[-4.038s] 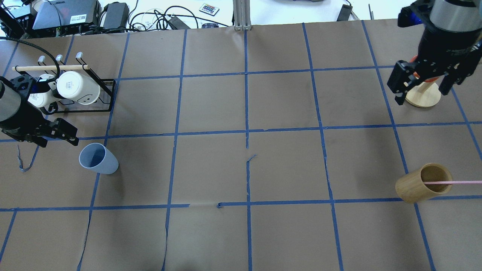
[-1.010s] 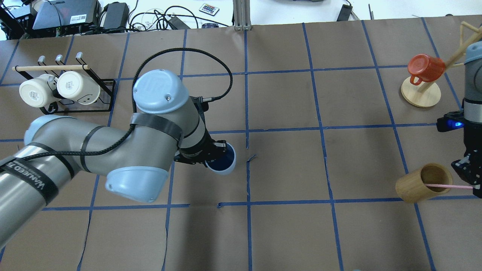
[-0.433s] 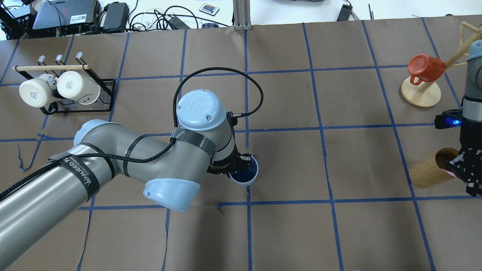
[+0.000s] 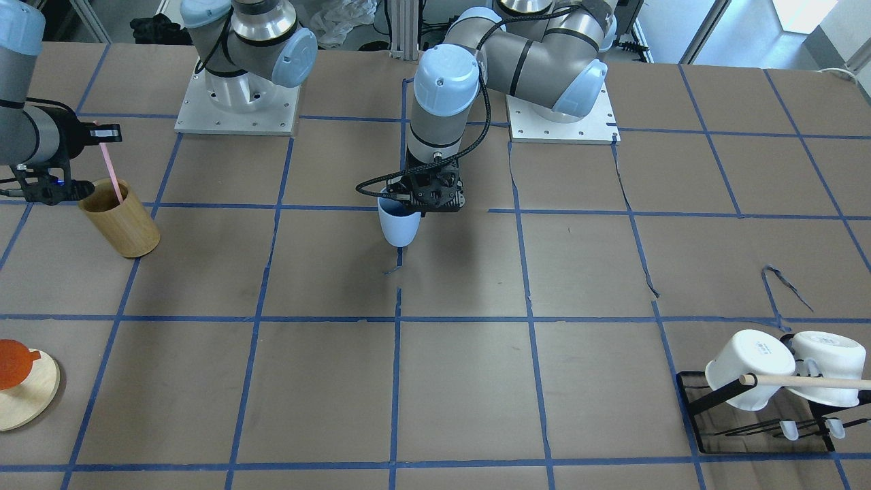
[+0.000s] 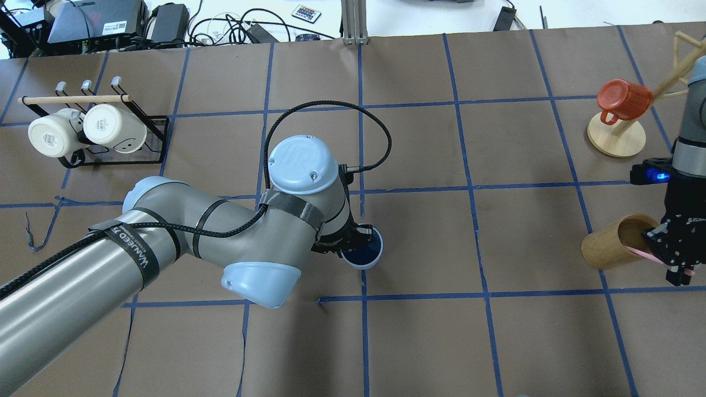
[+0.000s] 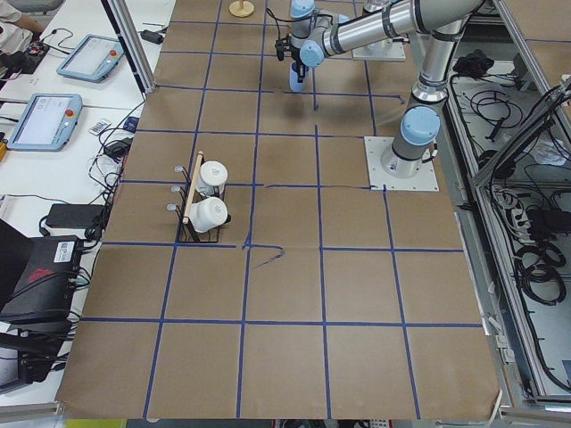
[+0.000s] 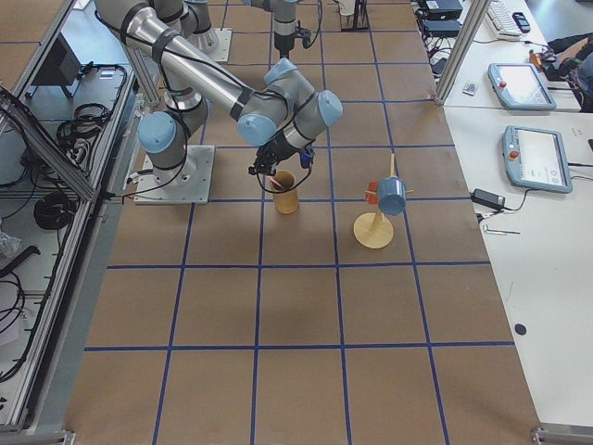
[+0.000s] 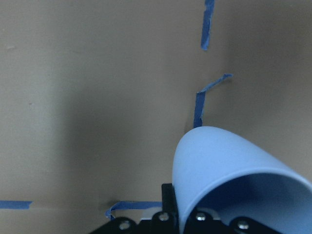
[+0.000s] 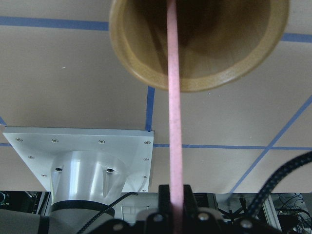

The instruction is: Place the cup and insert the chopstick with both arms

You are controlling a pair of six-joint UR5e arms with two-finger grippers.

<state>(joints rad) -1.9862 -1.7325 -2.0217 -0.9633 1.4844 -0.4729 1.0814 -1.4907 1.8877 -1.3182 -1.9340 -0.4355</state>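
The light blue cup (image 4: 398, 228) hangs upright near the middle of the table, also in the overhead view (image 5: 364, 255). My left gripper (image 4: 416, 204) is shut on its rim, one finger inside, as the left wrist view (image 8: 180, 219) shows close up. I cannot tell whether the cup's base touches the table. My right gripper (image 5: 672, 255) is shut on the upper end of a pink chopstick (image 4: 111, 170). The chopstick's lower end sits inside the tan bamboo cylinder (image 5: 613, 243), which leans. The right wrist view shows the chopstick (image 9: 174, 122) running into the cylinder's mouth (image 9: 234, 73).
A black rack with two white mugs (image 5: 83, 132) and a wooden rod stands at the far left. A wooden mug tree with a red mug (image 5: 623, 99) stands at the far right. The arms' base plates (image 4: 235, 112) lie on the robot's side.
My left arm has carried the blue cup from the left side to the table's middle. My right gripper has closed on the chopstick; the bamboo cylinder has tilted and shifted.
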